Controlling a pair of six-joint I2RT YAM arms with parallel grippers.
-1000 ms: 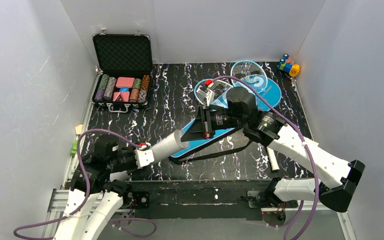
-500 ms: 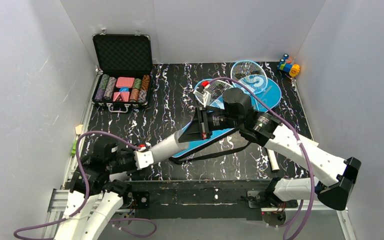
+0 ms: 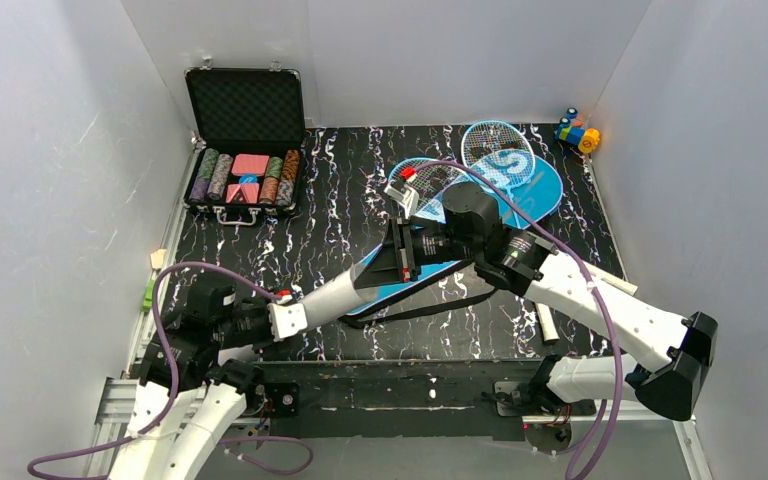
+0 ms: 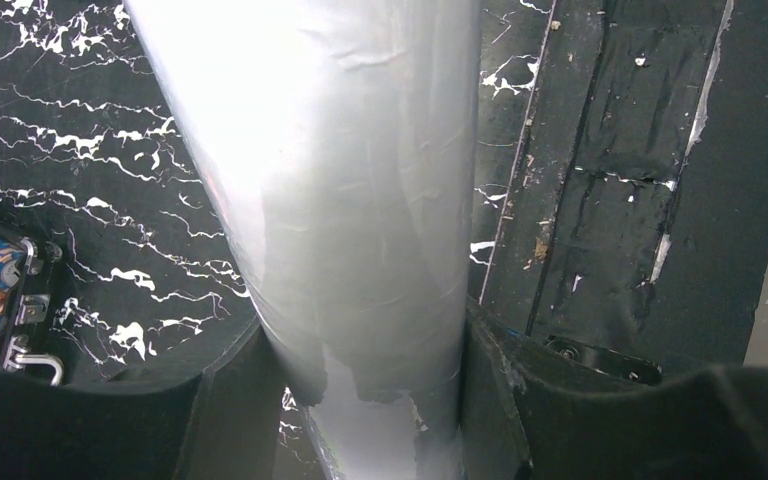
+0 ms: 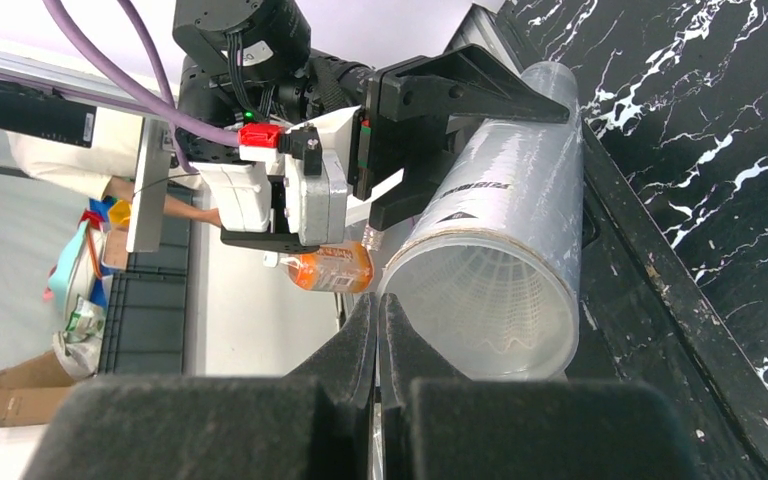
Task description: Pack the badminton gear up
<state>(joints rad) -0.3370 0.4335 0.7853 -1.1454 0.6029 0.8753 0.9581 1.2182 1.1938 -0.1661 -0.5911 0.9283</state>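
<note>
Top external: 2 rackets (image 3: 497,142), 1 bag (image 3: 543,187)

You're in a robot lab booth: plain white panels (image 3: 50,150) wall in the black marbled table (image 3: 340,200), purple cables (image 3: 200,264) loop at its near edge, and storage crates (image 5: 145,330) and cardboard boxes (image 5: 20,400) sit beyond.

Pale grey enclosure walls (image 3: 60,150), black marble-patterned tabletop (image 3: 345,195) with white veins, even bright light
</note>
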